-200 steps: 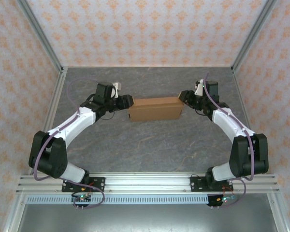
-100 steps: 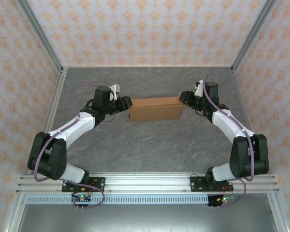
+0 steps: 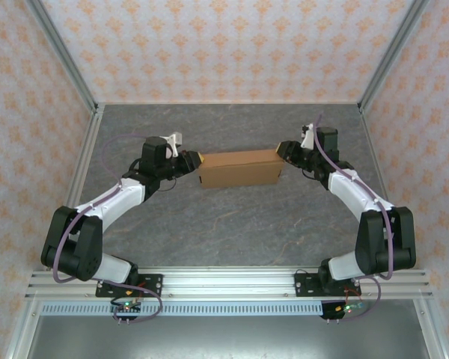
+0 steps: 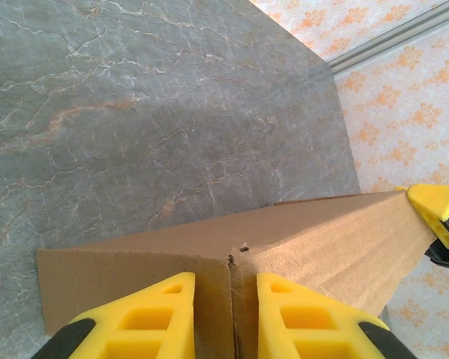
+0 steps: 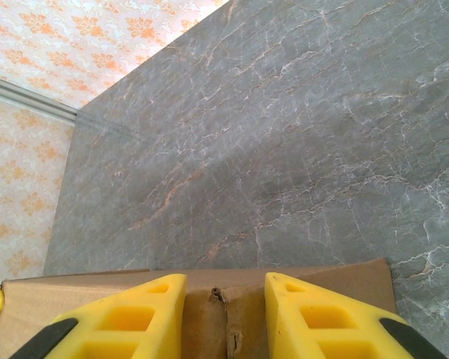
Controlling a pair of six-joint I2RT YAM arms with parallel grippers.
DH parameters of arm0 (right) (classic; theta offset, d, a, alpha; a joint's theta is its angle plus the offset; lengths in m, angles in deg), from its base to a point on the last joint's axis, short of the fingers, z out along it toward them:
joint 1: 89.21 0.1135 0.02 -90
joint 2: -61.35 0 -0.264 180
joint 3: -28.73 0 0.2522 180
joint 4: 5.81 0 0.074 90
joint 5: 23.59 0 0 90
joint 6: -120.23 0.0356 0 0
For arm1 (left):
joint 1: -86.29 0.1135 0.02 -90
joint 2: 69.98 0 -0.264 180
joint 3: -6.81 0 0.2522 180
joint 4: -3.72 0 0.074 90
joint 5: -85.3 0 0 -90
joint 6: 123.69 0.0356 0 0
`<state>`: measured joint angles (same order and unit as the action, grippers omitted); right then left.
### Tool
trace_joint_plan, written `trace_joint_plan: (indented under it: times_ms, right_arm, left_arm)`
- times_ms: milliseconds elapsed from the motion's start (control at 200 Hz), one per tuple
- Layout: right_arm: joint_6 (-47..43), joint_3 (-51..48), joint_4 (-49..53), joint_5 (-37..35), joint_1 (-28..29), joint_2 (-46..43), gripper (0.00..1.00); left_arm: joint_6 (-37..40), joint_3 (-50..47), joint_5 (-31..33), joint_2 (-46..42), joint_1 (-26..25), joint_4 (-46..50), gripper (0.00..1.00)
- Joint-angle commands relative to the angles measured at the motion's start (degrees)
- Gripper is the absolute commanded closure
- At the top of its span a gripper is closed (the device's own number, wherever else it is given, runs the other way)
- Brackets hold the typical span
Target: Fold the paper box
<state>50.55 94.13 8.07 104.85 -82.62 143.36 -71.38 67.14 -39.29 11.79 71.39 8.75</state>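
A grey, marble-veined desk (image 3: pixel 232 224) is seen from above, closed in at 9, 12 and 3 o'clock by walls (image 3: pixel 224 45) papered in a pale orange flower pattern. Aluminium frame posts (image 3: pixel 63 56) slant up along the corners, and a slotted aluminium rail (image 3: pixel 232 283) that carries both arm bases runs along the 6 o'clock edge. The paper box (image 3: pixel 239 169) is laid flat a little past the middle of the desk toward 12 o'clock, with its long axis running from 9 to 3 o'clock and its faces plain brown cardboard. The left hand (image 3: pixel 193 159) is set against the box's 9 o'clock end and the right hand (image 3: pixel 284 151) against its 3 o'clock end. Broad bare desk is left between the box and the rail toward 6 o'clock and a narrower bare band toward the 12 o'clock wall, while each elbow reaches over the desk's side edge. In the left wrist view the yellow fingers (image 4: pixel 146 314) are held a short gap apart over the near end of the box, a corner crease with two small slits (image 4: pixel 243 248) lying in line with that gap; a yellow fingertip of the other hand shows at the far end. In the right wrist view the yellow fingers (image 5: pixel 127 318) are likewise parted, a slightly torn seam (image 5: pixel 218 295) showing between them. Whether any pad presses the cardboard cannot be told.
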Motion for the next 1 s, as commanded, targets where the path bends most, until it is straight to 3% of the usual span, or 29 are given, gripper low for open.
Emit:
trace_joint_plan:
  times_ms: [0, 140, 235, 365, 535, 651, 761, 996]
  right_arm:
    - [-1.31, -1.48, 4.23, -2.88, -0.26, 2.10, 0.70]
    - [-1.88, -0.97, 5.02, -2.93, -0.26, 1.68, 0.70]
    - [-2.04, -1.01, 5.09, -2.85, -0.26, 1.90, 0.70]
    - [-1.83, -0.84, 4.92, -2.60, -0.26, 2.01, 0.70]
    - [-1.95, -0.12, 5.58, -2.51, -0.26, 2.01, 0.70]
    - [-1.73, 0.51, 5.76, -2.23, -0.26, 1.88, 0.69]
    - [-2.47, 2.13, 7.72, -2.90, -0.26, 0.92, 0.62]
    - [-2.69, 7.96, 11.63, -3.01, -0.26, -0.39, 0.48]
  left_arm:
    - [0.38, -2.92, 1.89, 2.52, 1.10, 7.20, 0.80]
    - [-0.35, -1.91, 2.01, 1.27, 1.07, 6.81, 0.67]
    - [-0.63, -0.23, 1.64, 1.27, 0.92, 7.31, 0.52]
    - [-0.63, 1.06, 0.08, 2.79, 0.40, 7.19, 0.45]
    - [-0.72, -0.28, 0.05, 4.30, 0.06, 6.04, 0.46]
    - [0.01, -0.36, 1.34, 4.89, 0.12, 6.93, 0.55]
    - [1.27, -0.61, 3.65, 4.21, 0.09, 8.67, 0.61]
    - [1.75, -0.87, 5.05, 2.83, 0.06, 9.60, 0.63]
